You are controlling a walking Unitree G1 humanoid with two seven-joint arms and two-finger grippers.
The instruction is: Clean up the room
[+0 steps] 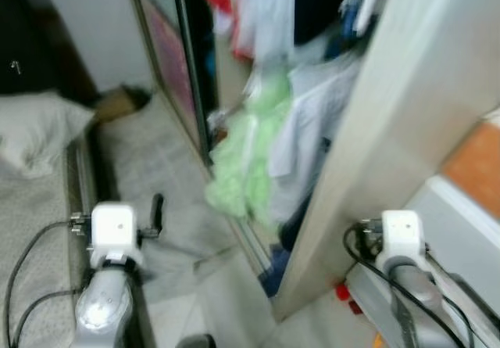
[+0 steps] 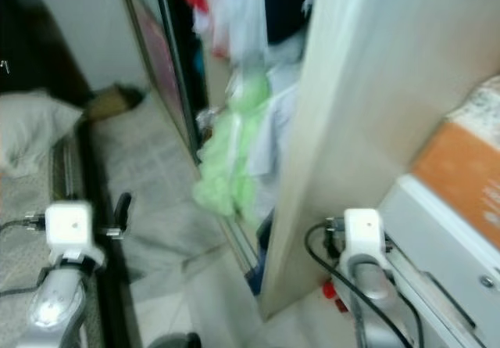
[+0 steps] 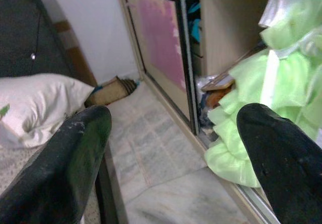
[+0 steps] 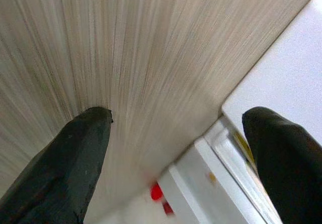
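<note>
Right now, scene: I am looking down a narrow strip of pale tiled floor [image 1: 168, 168] between a bed [image 1: 35, 231] on my left and an open wardrobe [image 1: 258, 90] ahead on the right; the head views are blurred.
Left gripper: the left gripper [image 3: 173, 148] is held well above the floor beside the bed's edge, its two black fingers [image 3: 65, 168] spread wide apart with nothing between them.
Right gripper: the right gripper [image 4: 176, 153] points at the light wood-grain wardrobe side panel [image 4: 151, 48], fingers [image 4: 60, 168] likewise spread wide and empty.
Green garment: a light green ruffled garment [image 1: 246, 156] hangs in the wardrobe opening and reaches down to the sliding-door track at the floor; in the left wrist view it shows between my left fingers, closer to one of them.
Other clothes: white, red and dark clothes [image 1: 266, 12] hang above and beside the green one; I cannot tell the pieces apart.
Sliding door: a dark-framed door with a pink panel [image 3: 158, 38] stands at the wardrobe's far side.
Pillow: a white pillow [image 1: 39, 129] lies at the head end of the bed.
Floor end: a brownish object [image 1: 117, 102] lies by the wall at the far end of the floor; too blurred to identify.
Right side: a white unit [image 4: 282, 98] touches the wardrobe panel, with something small and red [image 4: 157, 191] at its foot.
</note>
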